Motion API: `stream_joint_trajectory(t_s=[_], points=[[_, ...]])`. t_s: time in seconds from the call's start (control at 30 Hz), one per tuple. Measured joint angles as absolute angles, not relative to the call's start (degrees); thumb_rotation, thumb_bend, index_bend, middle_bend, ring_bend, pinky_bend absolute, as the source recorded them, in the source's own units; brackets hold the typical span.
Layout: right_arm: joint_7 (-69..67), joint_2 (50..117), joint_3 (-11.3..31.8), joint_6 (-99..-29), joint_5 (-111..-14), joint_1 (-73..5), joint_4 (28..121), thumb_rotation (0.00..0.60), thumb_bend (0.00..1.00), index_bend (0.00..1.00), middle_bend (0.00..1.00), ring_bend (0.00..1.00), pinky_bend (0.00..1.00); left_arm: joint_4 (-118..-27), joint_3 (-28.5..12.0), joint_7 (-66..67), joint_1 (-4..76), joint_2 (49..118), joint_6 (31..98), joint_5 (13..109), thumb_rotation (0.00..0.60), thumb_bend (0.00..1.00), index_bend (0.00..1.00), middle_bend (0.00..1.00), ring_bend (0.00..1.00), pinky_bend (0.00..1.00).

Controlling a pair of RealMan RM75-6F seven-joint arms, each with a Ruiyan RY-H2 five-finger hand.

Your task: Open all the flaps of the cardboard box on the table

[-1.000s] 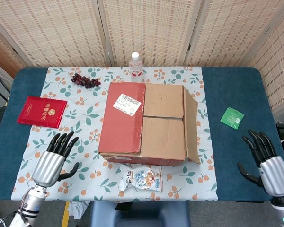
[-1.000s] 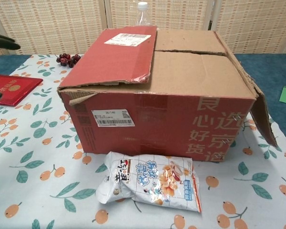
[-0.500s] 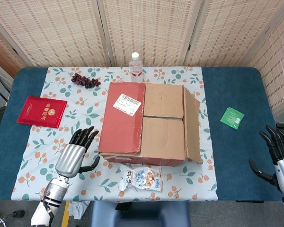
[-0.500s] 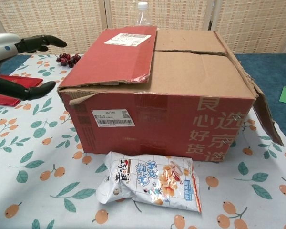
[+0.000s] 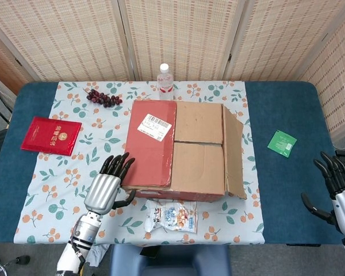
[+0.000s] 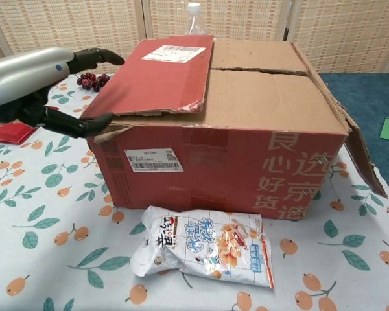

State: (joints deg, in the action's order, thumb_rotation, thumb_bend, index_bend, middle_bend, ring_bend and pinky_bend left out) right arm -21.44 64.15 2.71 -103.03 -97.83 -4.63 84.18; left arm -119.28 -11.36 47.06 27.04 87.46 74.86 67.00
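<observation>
On floral tablecloth w/ reed screens behind, cardboard box; left hand spread at its left edge, right hand spread, holding nothing, well right.

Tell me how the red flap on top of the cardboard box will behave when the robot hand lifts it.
The red flap looks like thin corrugated board, so it should hinge up stiffly rather than flop. Its near edge is ragged and torn, so it may crease or tear further there. The left robot hand sits at its left corner; lifting from one corner could twist the flap slightly.
</observation>
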Motion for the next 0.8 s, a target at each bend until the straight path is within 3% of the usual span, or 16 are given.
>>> stream_joint_trajectory(t_s=[0.8], points=[[-24.9, 63.3, 4.1, -101.2, -96.2, -4.5, 83.9, 0.6, 0.42, 0.0, 0.0, 0.0, 0.0, -116.1, -12.5, 53.5, 34.5, 93.8, 76.8, 60.3, 0.399, 0.46, 0.0, 0.0, 0.01, 0.0]])
